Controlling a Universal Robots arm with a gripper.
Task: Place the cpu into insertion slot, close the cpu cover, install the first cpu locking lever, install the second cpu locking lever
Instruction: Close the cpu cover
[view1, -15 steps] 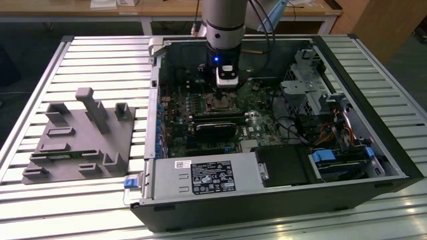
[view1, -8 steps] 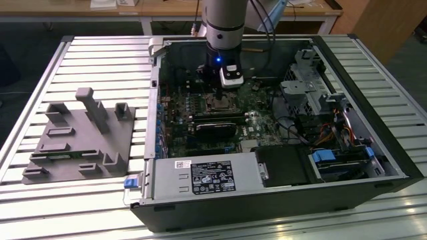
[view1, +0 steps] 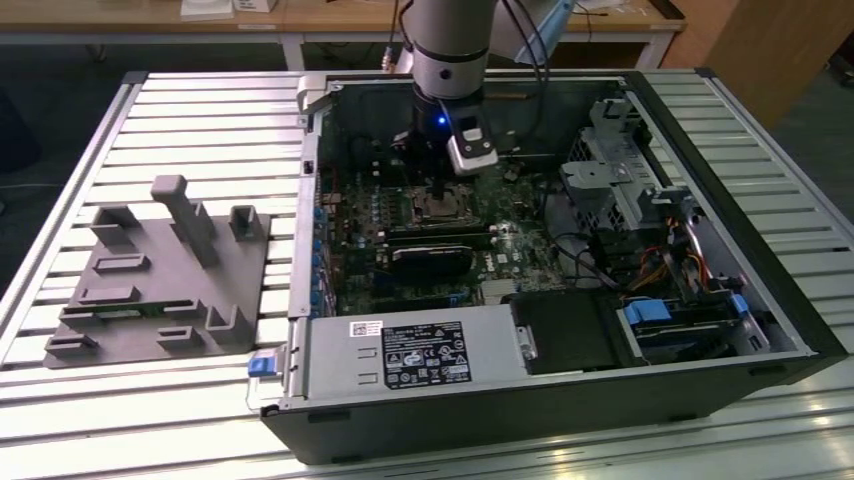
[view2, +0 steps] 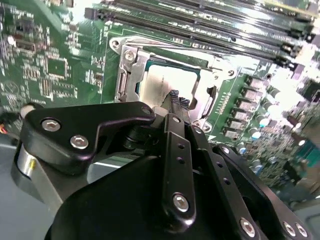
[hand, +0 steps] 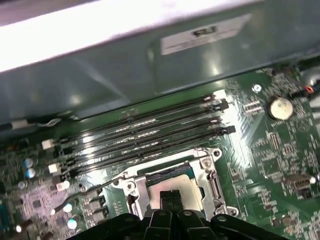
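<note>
you are in a robotics lab or workshop: a slatted metal table (view1: 200, 110) carries an open computer case (view1: 534, 415), a grey moulded parts fixture (view1: 147, 300) sits at the exterior view's left, a robot arm (view1: 447, 40) reaches in, and wooden workbenches (view1: 120, 15) stand at the far side.

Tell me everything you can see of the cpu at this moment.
The cpu is a small, flat, square chip with a dull silvery-grey metal top. It lies level in the insertion slot on the green board, ringed by the slot's silvery metal rim. The end effector, fingers shut together, has its tips over the chip's top. Whether they touch it cannot be told.
</note>
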